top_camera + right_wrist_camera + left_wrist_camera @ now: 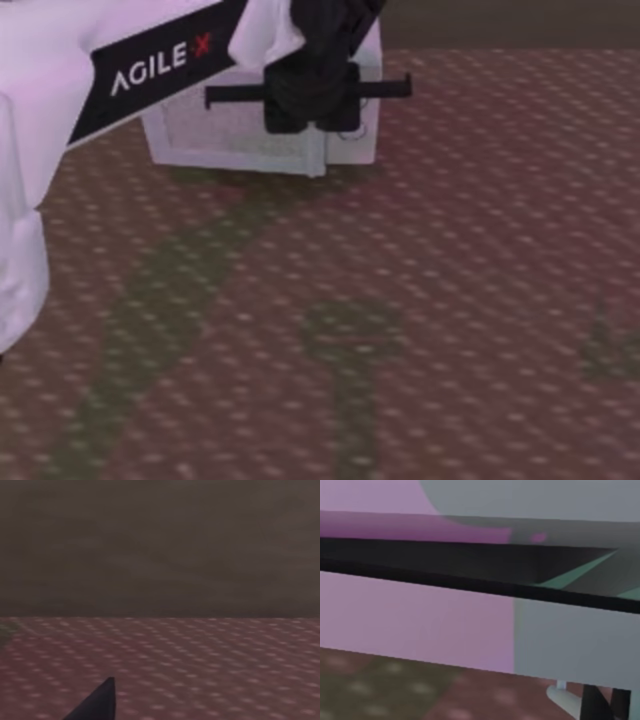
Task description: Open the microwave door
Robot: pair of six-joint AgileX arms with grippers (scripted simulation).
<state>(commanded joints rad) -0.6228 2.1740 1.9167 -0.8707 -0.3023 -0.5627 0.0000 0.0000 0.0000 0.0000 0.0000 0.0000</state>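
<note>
Covering the whole top view is the table (480, 300), its cloth a reddish dotted pattern w/ dull green stems. At the far edge, left of centre, sits the microwave (200, 145) — pale grey-white box, upper part hidden under the left arm (110, 75), a big white link w/ a black AGILE X band running in from the top view's left. The microwave door (235, 135) faces the camera, speckled mesh window visible below the arm; whether it's ajar can't be judged from above, though a pale vertical edge shows at its right end, approx where door meets knob panel. The left gripper (310, 92) hangs right in front of that spot, black body w/ a horizontal bar across it; jaw state — can't tell. Left wrist view is very close: grey panel, dark slanted band, bit of cloth. Right arm is off out of the top view; right wrist view gives only cloth, a dark backdrop and one black fingertip (100, 702), so can't tell its jaws either.
</note>
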